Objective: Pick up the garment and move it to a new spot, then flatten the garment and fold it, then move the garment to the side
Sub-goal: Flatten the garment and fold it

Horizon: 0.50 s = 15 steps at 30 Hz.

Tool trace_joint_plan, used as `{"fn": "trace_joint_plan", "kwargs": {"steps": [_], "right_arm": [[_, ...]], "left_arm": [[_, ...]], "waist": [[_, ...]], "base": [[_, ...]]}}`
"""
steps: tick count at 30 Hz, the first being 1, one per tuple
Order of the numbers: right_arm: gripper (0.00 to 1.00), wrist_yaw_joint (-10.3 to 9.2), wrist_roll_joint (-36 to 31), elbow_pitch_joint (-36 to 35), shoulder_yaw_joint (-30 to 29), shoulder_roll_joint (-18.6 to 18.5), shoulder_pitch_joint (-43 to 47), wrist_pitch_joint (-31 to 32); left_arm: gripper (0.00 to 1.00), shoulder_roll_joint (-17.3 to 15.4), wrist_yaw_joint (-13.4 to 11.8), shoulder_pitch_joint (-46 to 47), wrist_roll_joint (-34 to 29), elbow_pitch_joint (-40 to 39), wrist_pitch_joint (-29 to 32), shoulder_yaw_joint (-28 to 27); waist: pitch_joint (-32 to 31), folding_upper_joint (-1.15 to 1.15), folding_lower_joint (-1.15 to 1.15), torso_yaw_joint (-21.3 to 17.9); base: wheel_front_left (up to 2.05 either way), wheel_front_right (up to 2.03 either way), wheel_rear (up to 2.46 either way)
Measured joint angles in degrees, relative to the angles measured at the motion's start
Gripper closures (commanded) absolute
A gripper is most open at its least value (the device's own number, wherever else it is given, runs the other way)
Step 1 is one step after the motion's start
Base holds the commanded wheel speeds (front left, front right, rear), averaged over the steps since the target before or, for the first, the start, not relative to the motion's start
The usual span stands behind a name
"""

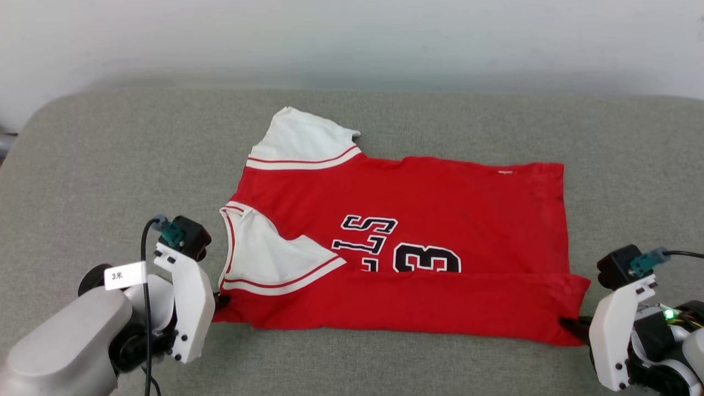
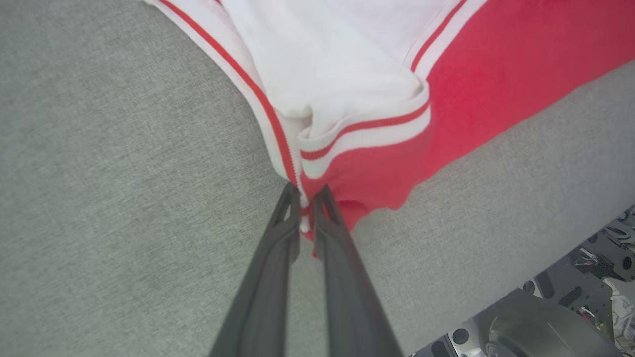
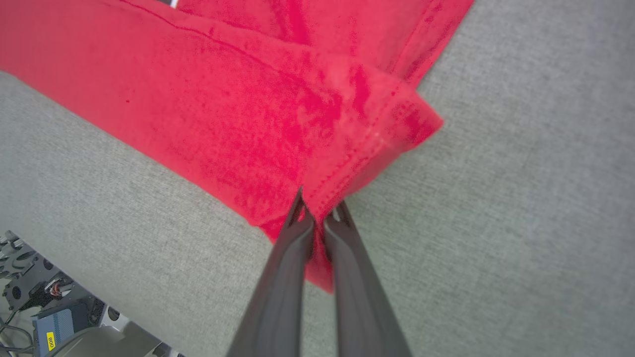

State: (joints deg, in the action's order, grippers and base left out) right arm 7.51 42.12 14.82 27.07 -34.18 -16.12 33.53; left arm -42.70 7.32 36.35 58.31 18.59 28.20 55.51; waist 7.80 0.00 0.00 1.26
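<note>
While the garment (image 1: 440, 220) lies on the grey cushion (image 1: 110, 165), its near edge is folded over.
The jaws of the left gripper (image 2: 306, 196) and the right gripper (image 3: 320, 210) pinch its near corners; more folding and moving aside remain.

I am operating in what is looking like a robotics lab: a grey fabric-covered bench (image 1: 110, 165) is sitting against a bare white wall (image 1: 352, 33). Exposed electronics (image 3: 30, 287) and a sticker-labelled blue box (image 3: 67, 320) are showing below its edge.
</note>
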Motion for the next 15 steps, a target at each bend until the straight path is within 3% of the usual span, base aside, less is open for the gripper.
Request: {"fn": "trace_joint_plan", "kwargs": {"steps": [7, 15], "right_arm": [[1.00, 0.00, 1.4, -5.0, -2.6, -2.0, 4.7, 0.1], [1.00, 0.00, 1.6, -10.2, -7.3, -3.8, 10.2, 2.1]], "left_arm": [[1.00, -2.4, -0.4, -3.1, 0.9, -2.9, -0.7, 0.1], [1.00, -5.6, -2.6, -7.5, 1.9, -8.4, -1.1, 0.4]], "waist": [[-3.5, 0.00, 0.00, -0.4], [-5.7, 0.00, 0.00, -0.7]], "base": [[0.00, 0.00, 0.00], [0.00, 0.00, 0.00]]}}
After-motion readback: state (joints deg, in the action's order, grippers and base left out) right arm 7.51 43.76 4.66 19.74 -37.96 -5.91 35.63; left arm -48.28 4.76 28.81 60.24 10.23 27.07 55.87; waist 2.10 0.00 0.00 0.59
